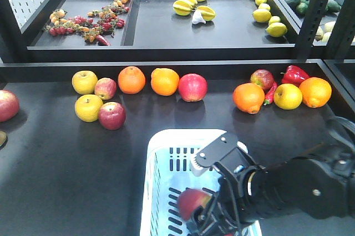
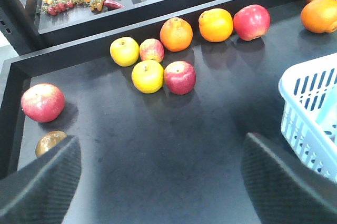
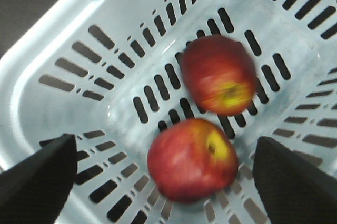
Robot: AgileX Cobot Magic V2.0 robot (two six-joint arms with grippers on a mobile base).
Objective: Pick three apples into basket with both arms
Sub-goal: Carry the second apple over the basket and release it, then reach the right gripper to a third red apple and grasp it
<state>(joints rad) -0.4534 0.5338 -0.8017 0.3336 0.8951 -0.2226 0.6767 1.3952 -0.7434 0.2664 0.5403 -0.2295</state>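
Basket [image 3: 63, 34], frame centre: 2 apples [image 3: 192, 158] inside, clear of walls. Right gripper [image 3: 163, 182] spread wide, empty; left gripper [image 2: 158, 182] likewise.

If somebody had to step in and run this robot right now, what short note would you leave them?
Right gripper: open down inside the basket, holding nothing.
Left gripper: open and empty over the dark shelf.
Done: two red apples in the basket, one blurred, the other nearer the camera.
Left: one more. Nearest candidates for the left arm are the red apple beside the yellow ones and the one at the shelf's far left.
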